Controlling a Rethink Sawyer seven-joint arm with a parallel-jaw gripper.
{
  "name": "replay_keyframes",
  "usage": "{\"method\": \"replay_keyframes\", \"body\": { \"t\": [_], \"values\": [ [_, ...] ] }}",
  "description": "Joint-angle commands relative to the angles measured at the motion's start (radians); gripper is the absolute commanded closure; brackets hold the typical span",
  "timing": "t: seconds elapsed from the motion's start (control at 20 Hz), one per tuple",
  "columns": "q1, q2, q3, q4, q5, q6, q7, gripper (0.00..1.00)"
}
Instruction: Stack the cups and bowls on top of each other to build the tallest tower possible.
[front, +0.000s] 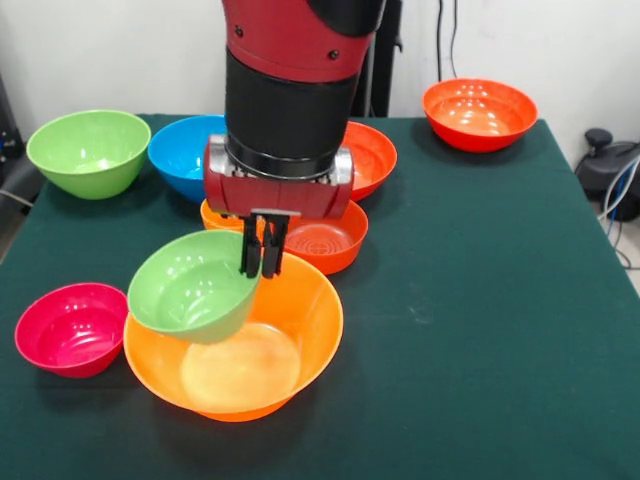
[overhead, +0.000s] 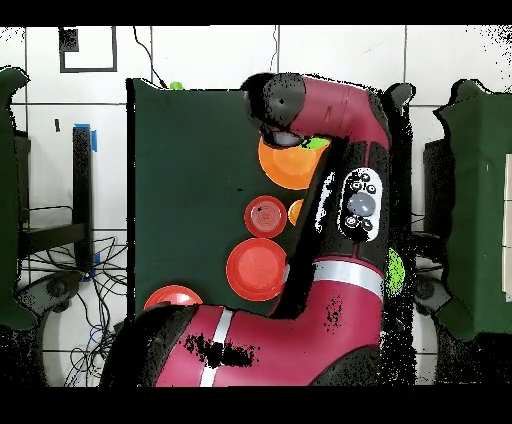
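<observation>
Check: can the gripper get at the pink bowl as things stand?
Probably not yet. The gripper is shut on the small green bowl, held tilted over the large orange bowl. The pink bowl sits uncovered beside them, so access looks free after release.

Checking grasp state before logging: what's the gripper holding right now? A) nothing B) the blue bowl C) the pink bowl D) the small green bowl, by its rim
D: in the front view the gripper is shut on the rim of the small green bowl, tilted over the largest orange bowl.
</observation>
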Motion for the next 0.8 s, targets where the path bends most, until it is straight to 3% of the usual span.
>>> {"method": "replay_keyframes", "body": {
  "t": [0.05, 0.8],
  "values": [
    [0.008, 0.047, 0.134, 0.106, -0.045, -0.060, -0.060, 1.00],
    [0.026, 0.055, 0.129, 0.136, -0.053, -0.089, -0.013, 1.00]
  ]
}}
